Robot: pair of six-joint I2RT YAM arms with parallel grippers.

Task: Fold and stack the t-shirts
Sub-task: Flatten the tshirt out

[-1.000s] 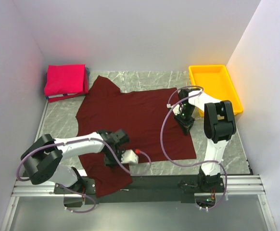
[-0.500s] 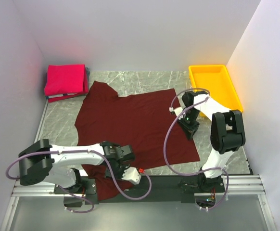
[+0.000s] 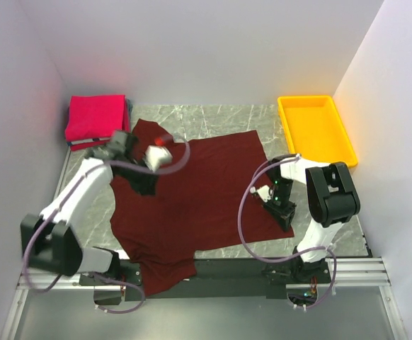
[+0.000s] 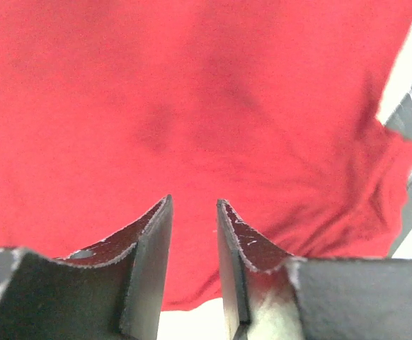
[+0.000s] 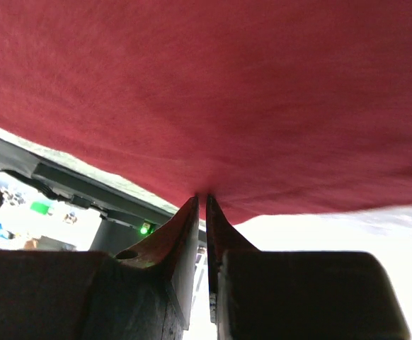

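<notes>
Pinching the near right edge of the maroon t-shirt (image 3: 199, 198), the right gripper (image 5: 202, 198) has its two fingers drawn almost together. In its wrist view the cloth meets them right at the tips and spreads away above, filling most of the frame. From overhead this gripper sits low at the shirt's near right corner, just beside the right arm (image 3: 330, 195), with a lilac cable (image 3: 240, 212) looping over the cloth next to it.

The left gripper (image 4: 194, 205) stands with its fingers parted by a narrow gap and nothing between them. Red cloth lies beyond the tips, with a rumpled edge off to the right; whether the tips touch that cloth I cannot tell. Overhead, the left arm (image 3: 75, 195) reaches far forward from its base, and the gripper, somewhat blurred, is over the shirt's far left part, near the sleeve.

The maroon t-shirt lies spread across the middle of the grey marbled worktop (image 3: 213, 117), mostly flat, with one sleeve pointing to the far left. Its near left part hangs over the worktop's near edge, across the rail (image 3: 347, 269) that carries the arm bases. The pinkish-red t-shirt (image 3: 95, 117) lies folded in the far left corner, near the left gripper and well apart from the right one. It rests on a thin layer of other cloth whose edge shows beneath it. A yellow tray (image 3: 318, 127) sits in the far right corner, apart from both shirts.
</notes>
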